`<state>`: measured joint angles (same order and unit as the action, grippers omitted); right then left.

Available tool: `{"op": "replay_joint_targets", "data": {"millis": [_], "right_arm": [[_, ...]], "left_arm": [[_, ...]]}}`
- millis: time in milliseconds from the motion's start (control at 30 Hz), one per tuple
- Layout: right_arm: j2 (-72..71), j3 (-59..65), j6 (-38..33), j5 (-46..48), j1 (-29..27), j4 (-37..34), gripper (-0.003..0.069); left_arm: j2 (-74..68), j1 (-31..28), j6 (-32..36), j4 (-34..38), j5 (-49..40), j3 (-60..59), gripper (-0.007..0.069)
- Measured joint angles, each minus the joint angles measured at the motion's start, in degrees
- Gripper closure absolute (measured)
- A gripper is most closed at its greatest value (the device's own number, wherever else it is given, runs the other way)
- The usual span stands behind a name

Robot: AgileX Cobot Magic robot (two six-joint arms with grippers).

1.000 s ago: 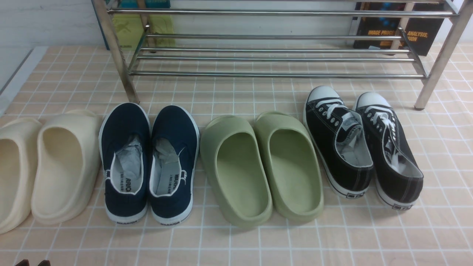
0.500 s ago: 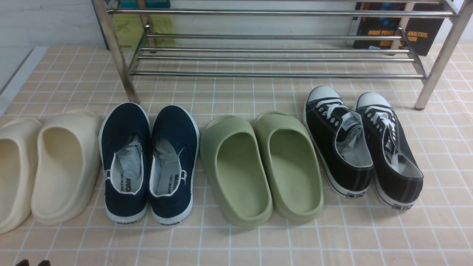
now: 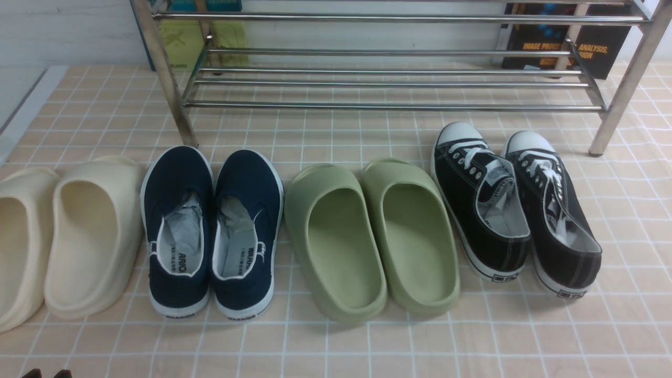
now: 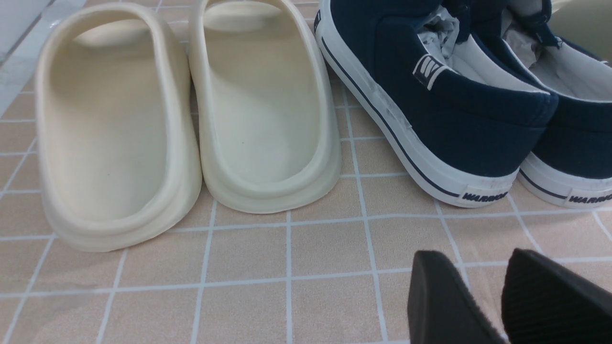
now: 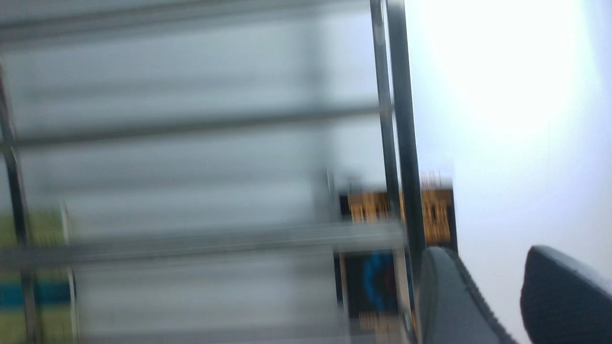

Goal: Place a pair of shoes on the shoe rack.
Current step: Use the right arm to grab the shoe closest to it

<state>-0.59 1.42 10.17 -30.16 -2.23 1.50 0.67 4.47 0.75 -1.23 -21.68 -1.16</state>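
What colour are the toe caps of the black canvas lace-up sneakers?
The rubber toe caps are white, clearest in the front view.

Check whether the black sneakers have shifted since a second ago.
No. The black sneakers lie where they did, toes the same gap short of the shoe rack.

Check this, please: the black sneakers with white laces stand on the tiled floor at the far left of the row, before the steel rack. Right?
Wrong in one point: the black sneakers stand at the far right of the row, not the far left, as the front view shows. They do stand on the tiled floor, before the steel rack.
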Motion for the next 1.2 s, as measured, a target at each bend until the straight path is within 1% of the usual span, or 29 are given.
{"op": "replay_joint_targets", "data": {"millis": [33, 67, 100, 167, 200, 267, 333, 367, 400, 500, 633, 667, 800, 900, 933, 1033, 1067, 1133, 1167, 1200], "right_arm": [[0.0, 0.0, 0.08, 0.0, 0.0, 0.18, 0.0419], [0.0, 0.0, 0.9, -9.68, 0.0, 0.59, 0.0419], [0.0, 0.0, 1.42, -14.49, 0.0, 0.71, 0.0419], [0.0, 0.0, 2.2, -19.16, 0.0, 0.77, 0.0419], [-0.05, 0.0, 3.45, -22.95, 0.0, 0.77, 0.0419], [-0.05, -0.05, 5.0, -23.8, 0.0, 0.77, 0.0419], [-0.05, -0.46, 5.43, -22.61, 0.0, 0.77, 0.0419], [-0.05, -2.45, 5.55, -17.95, 0.0, 0.77, 0.0419], [-0.05, -3.47, 5.5, -15.69, 0.0, 0.77, 0.0419], [1.42, -10.45, 3.71, -1.96, 0.0, 0.77, 0.0419], [10.92, -19.13, 0.08, 13.21, 0.0, 0.77, 0.0419], [14.15, -20.34, -0.31, 15.53, 0.0, 0.77, 0.0419], [26.43, -21.38, -0.65, 18.93, 0.0, 0.77, 0.0419], [31.88, -21.38, 0.28, 18.3, 0.0, 0.77, 0.0419], [36.38, -21.38, 1.56, 17.19, 0.0, 0.77, 0.0419], [43.12, -21.45, 4.7, 17.12, 0.0, 0.65, 0.0419], [45.5, -21.89, 5.96, 18.01, 0.0, 0.74, 0.0422], [50.41, -24.08, 9.44, 23.54, 0.08, 2.19, 0.0427], [50.41, -24.08, 9.81, 24.32, 0.08, 2.42, 0.0427], [53.86, -26.58, 11.53, 29.6, 0.53, 3.84, 0.0427]], "left_arm": [[0.0, 0.0, 0.0, 0.0, 0.0, 0.0, 0.0385], [0.0, 0.0, 0.0, 0.0, 0.0, 0.0, 0.0385], [0.0, 0.0, 0.0, 0.0, 0.0, 0.0, 0.0385], [0.0, 0.0, 0.0, 0.0, 0.0, 0.0, 0.0385], [0.0, 0.0, 0.0, 0.0, 0.0, 0.0, 0.0385], [0.0, 0.0, 0.0, 0.0, 0.0, 0.0, 0.0385], [0.0, 0.0, 0.0, 0.0, 0.0, 0.0, 0.0385], [0.0, 0.0, 0.0, 0.0, 0.0, 0.0, 0.0385], [0.0, 0.0, 0.0, 0.0, 0.0, 0.0, 0.0385], [0.0, 0.0, 0.0, 0.0, 0.0, 0.0, 0.0385], [0.0, 0.0, 0.0, 0.0, 0.0, 0.0, 0.0385], [0.0, 0.0, 0.0, 0.0, 0.0, 0.0, 0.0385], [0.0, 0.0, 0.0, 0.0, 0.0, 0.0, 0.0385], [0.0, 0.0, 0.0, 0.0, 0.0, 0.0, 0.0385], [0.0, 0.0, 0.0, 0.0, 0.0, 0.0, 0.0385], [0.0, 0.0, 0.0, 0.0, 0.0, 0.0, 0.0385], [0.0, 0.0, 0.0, 0.0, 0.0, 0.0, 0.0385], [0.0, 0.0, 0.0, 0.0, 0.0, 0.0, 0.0385], [0.0, 0.0, 0.0, 0.0, 0.0, 0.0, 0.0385], [0.0, 0.0, 0.0, 0.0, 0.0, 0.0, 0.0385]]}}
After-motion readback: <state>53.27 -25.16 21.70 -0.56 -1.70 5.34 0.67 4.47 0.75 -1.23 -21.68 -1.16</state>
